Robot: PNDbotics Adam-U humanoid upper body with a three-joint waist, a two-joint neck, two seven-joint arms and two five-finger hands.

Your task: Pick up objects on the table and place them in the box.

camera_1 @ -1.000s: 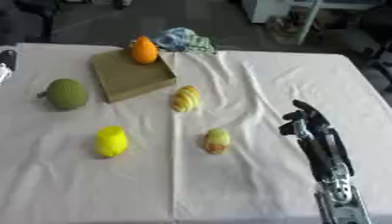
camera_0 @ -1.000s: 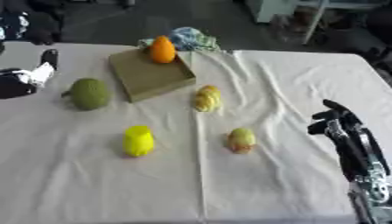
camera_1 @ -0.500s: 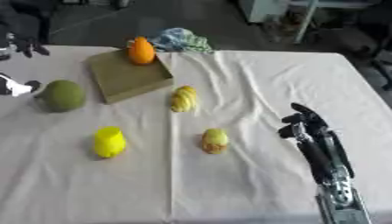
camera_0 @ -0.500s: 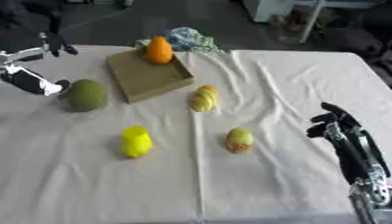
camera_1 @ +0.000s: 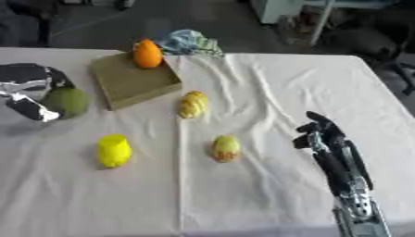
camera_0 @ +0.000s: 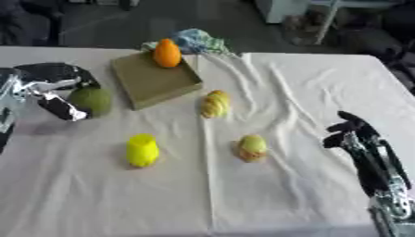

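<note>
Compared with half a second ago, the left hand [camera_0: 50, 90] has come down from the far left edge and now lies against the green round fruit [camera_0: 91, 100], on its left side; its fingers seem to bend around the fruit, but the picture is blurred there, so I cannot tell if they really hold it. The right hand [camera_0: 350, 129] has stayed at the near right of the bench [camera_0: 308, 83], far from the box [camera_0: 154, 81], with its fingers curled and nothing in them. The fruits have not moved.

Taking the box as the landmark, the yellow cup-shaped object [camera_0: 142, 149] is nearest to the camera, well in front of the box and a little left of it. The yellow-green fruit [camera_0: 252, 147], with a reddish lower part, lies about as near, to the front right of the box. The pale yellow ribbed fruit [camera_0: 215, 103] lies just beside the front right corner of the box. The green round fruit lies near its left side, not touching it. The box itself is flat, brown and turned askew on the white cloth. The orange fruit [camera_0: 167, 53] stands at its far corner. A crumpled bluish cloth [camera_0: 192, 41] lies just behind the box.
</note>
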